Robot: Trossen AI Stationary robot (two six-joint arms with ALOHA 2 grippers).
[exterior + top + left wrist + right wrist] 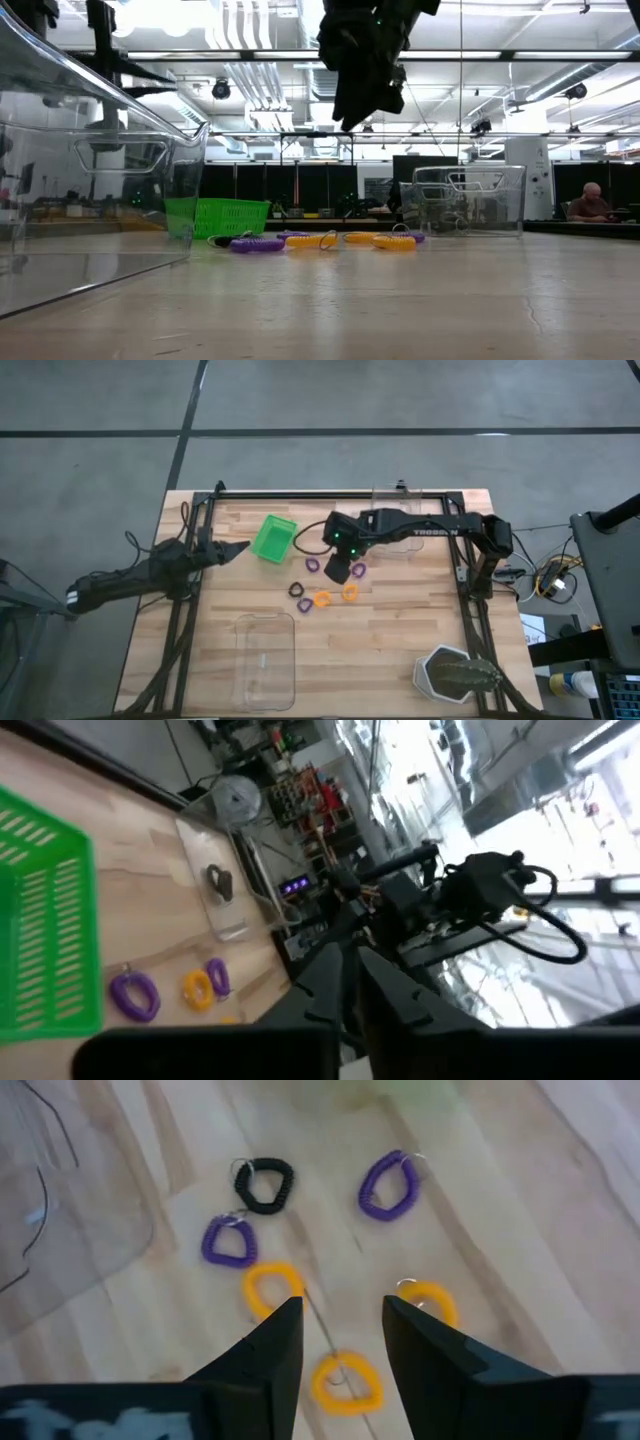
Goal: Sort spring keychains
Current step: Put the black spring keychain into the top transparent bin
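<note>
The right gripper hangs empty above the keychains, its fingers parted narrowly. The purple, orange and black coils lie loose on the table between the green bin and two clear trays. The left gripper waits beside the bin, fingers together.
</note>
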